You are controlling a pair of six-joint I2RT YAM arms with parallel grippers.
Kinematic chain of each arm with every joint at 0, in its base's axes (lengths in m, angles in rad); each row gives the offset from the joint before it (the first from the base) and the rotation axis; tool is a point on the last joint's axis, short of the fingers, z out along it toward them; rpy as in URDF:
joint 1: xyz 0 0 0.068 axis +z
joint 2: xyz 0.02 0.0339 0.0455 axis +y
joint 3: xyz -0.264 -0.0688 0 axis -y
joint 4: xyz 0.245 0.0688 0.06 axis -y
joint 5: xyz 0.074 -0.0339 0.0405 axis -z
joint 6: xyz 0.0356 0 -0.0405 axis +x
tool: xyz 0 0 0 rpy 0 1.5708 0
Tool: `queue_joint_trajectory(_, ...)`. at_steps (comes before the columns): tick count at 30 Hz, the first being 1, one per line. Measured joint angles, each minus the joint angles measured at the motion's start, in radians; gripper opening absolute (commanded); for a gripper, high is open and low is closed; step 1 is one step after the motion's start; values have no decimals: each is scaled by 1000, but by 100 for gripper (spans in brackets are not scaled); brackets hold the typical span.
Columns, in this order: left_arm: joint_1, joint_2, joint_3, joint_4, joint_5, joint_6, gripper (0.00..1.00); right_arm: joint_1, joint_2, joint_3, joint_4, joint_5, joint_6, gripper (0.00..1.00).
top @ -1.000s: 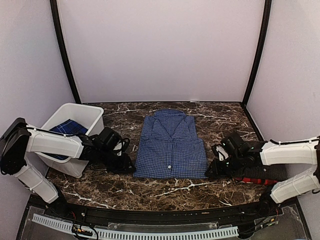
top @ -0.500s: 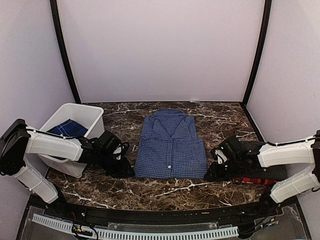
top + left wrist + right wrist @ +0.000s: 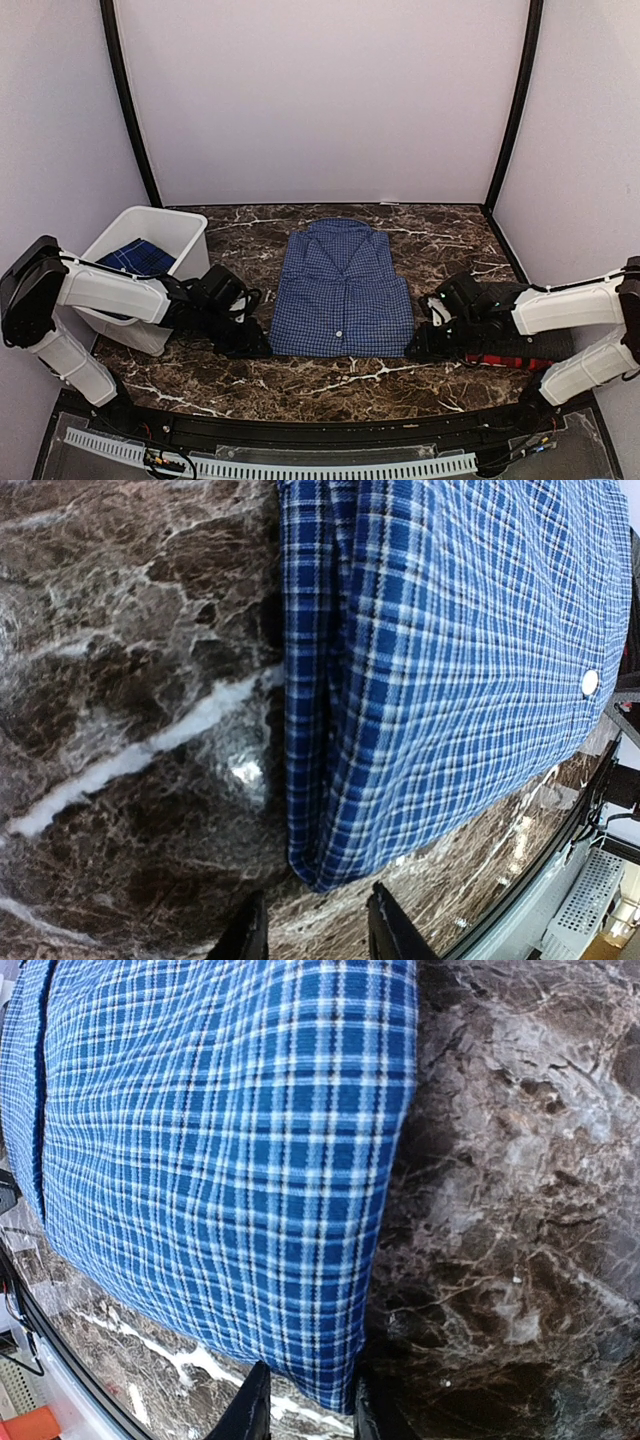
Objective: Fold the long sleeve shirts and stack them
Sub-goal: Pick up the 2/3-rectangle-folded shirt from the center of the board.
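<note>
This is a robot test cell in a lab. A dark marble-patterned tabletop (image 3: 330,385) is boxed in by plain pale walls (image 3: 320,100) on the left, far and right sides, with black poles (image 3: 128,100) rising at the far corners. The left arm (image 3: 110,290) and the right arm (image 3: 565,305) (white shells, black joints) stand at the near edge. A slotted white cable duct (image 3: 270,465) runs along the near rim.
</note>
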Motion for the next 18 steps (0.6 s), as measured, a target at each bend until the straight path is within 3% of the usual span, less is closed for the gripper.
queue_joint_trajectory(8,0,31,7,49,12,-9,31,0,10,-2,20,0,3,19)
queue_joint_trajectory(18,-5,68,22,68,11,-38,0,0,-5,-8,5,5,4,0)
